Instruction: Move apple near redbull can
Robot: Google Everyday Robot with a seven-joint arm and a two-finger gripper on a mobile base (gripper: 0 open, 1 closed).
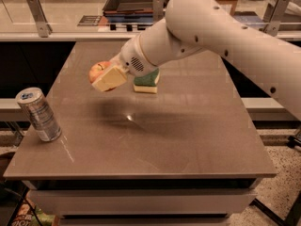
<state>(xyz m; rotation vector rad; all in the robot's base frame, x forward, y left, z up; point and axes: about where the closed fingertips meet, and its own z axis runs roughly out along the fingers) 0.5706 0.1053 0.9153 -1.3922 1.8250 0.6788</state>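
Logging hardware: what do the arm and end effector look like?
The arm is smooth white tubing with small dark dots and a perforated vent at the wrist; no cables show. The end effector, above the table left of centre, has flat cream fingers.

- A lab-like kitchen: a brown table [188, 140] is standing on speckled floor [282, 173].
- A far counter [70, 18] is carrying a dark tray [134, 1].
- The gripper [109, 78] is clasping the apple [98, 70] above the table's far left.
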